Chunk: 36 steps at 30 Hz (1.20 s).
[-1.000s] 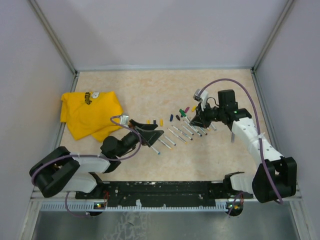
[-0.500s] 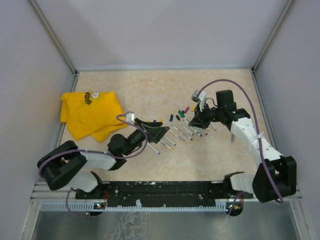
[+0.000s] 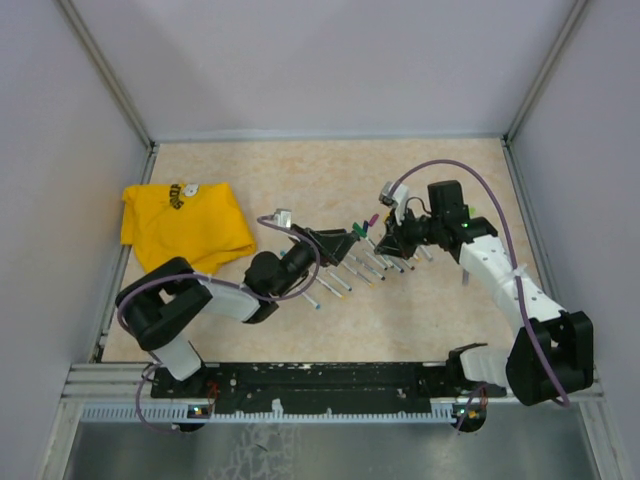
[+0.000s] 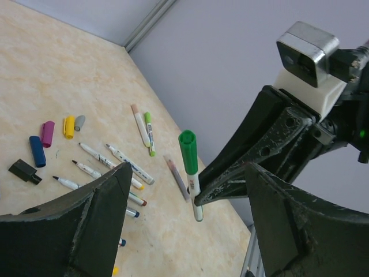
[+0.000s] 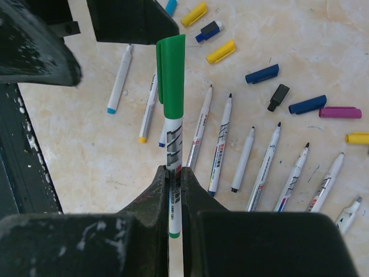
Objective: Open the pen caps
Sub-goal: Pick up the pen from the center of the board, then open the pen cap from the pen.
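My right gripper (image 5: 174,173) is shut on a whitish pen barrel (image 5: 174,144) and holds it above the table, with its green cap (image 5: 172,75) still on and pointing away. In the left wrist view the green cap (image 4: 187,153) stands between my left gripper's (image 4: 187,173) open fingers, not touching them. In the top view the left gripper (image 3: 338,243) faces the right gripper (image 3: 388,238) with the green cap (image 3: 360,231) between them. Loose caps lie on the table: blue (image 5: 262,74), black (image 5: 279,97), magenta (image 5: 339,112) and yellow (image 5: 221,51).
Several uncapped pens (image 3: 345,275) lie in a row under both grippers. A yellow cloth (image 3: 185,228) lies at the left. Grey walls (image 3: 320,60) close in the back and sides, and a black rail (image 3: 320,378) runs along the near edge.
My left arm has swung right and forward, bringing its open gripper up to the green cap. The right gripper has stayed nearly still with the pen.
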Each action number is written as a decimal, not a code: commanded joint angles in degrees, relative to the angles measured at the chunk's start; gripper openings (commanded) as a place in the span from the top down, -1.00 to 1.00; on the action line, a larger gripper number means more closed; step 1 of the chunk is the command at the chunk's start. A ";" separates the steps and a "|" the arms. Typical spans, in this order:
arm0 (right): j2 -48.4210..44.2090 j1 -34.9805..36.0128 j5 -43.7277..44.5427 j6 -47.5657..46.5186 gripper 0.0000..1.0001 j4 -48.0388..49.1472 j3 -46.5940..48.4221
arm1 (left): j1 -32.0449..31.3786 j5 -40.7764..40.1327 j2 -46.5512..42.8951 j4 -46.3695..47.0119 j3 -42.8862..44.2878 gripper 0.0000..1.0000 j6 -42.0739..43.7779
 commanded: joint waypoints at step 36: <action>0.51 3.65 1.13 0.67 0.23 4.49 -1.85 | 0.00 7.95 8.90 2.80 10.42 1.00 -4.31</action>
